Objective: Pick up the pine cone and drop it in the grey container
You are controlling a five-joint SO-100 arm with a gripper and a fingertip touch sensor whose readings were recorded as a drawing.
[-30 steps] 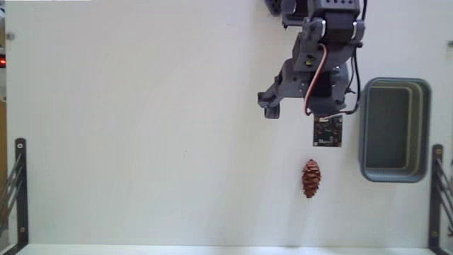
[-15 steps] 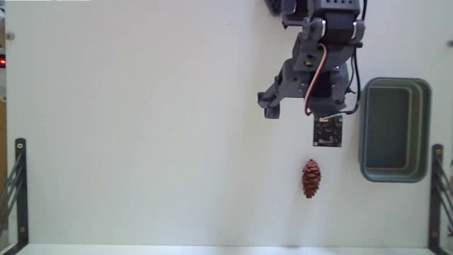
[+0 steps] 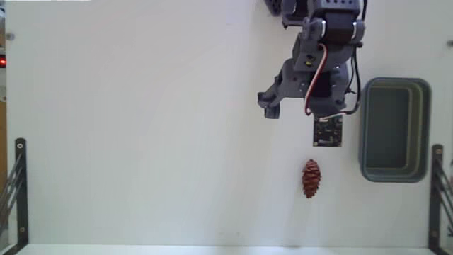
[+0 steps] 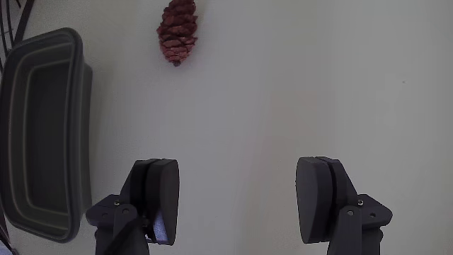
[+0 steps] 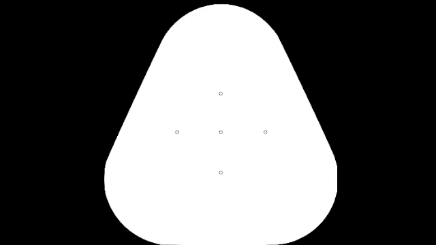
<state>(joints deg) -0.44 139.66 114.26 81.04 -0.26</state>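
The small reddish-brown pine cone [image 4: 178,32], oval with a bumpy, scaly surface, lies on the white desk [image 3: 141,127] ahead of the pincer [image 4: 237,202] and a little to its left in the wrist view, well clear of both fingers. In the fixed view the cone [image 3: 311,178] sits just below the small circuit board [image 3: 328,132] that hangs at the arm's lower end, with its long axis pointing up and down the picture.

The dark grey arm [image 3: 311,64] reaches down from the top edge of the fixed view, folded over the desk, with a red, white and black cable looping along it. The pincer is spread wide, nothing between its two dark fingers [image 4: 161,198], and it touches neither the cone nor the tub.

The blue-grey rectangular plastic tub [image 3: 425,127], with rounded corners, a thick rim and a darker grey inside, stands to the pincer's left in the wrist view [image 4: 78,142], beside the cone but apart from it. Nothing shows inside it.
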